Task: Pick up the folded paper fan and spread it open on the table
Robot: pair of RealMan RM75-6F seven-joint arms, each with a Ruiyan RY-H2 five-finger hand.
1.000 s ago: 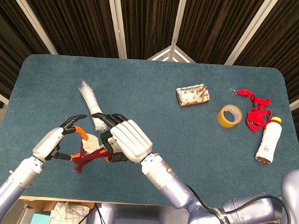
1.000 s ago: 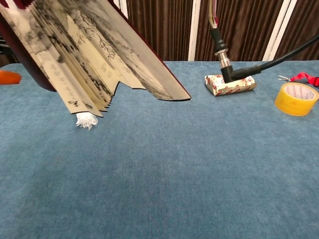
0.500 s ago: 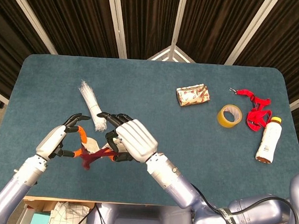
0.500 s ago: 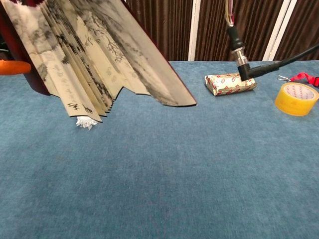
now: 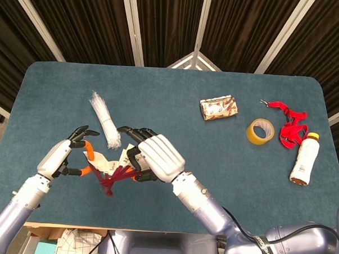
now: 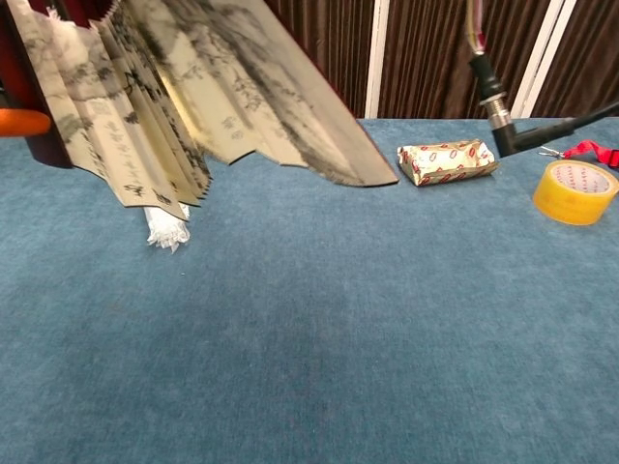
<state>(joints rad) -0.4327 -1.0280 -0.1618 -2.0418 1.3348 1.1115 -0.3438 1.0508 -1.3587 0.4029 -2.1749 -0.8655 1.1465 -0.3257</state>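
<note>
Both hands hold a half-spread paper fan above the near-left part of the blue felt table (image 5: pixel 213 157).

The cream paper fan with ink painting and dark red ribs (image 6: pixel 193 87) hangs in the air between the two hands, its pleats partly fanned out (in the chest view it fills the upper left corner). The left hand (image 5: pixel 64 156), with orange fingertips, pinches one outer edge of the fan, its other fingers spread; the right hand (image 5: pixel 157 157) has its fingers curled around the other side, near the ribs. Just beyond the fan a bundle of clear white plastic strips (image 5: pixel 104 119) lies on the table. Well off to the right sit a patterned wrapped packet (image 5: pixel 219 108), a yellow roll of tape (image 5: pixel 260 131), a red lanyard (image 5: pixel 289 125) and a small white bottle with a yellow cap (image 5: pixel 303 159).
</note>
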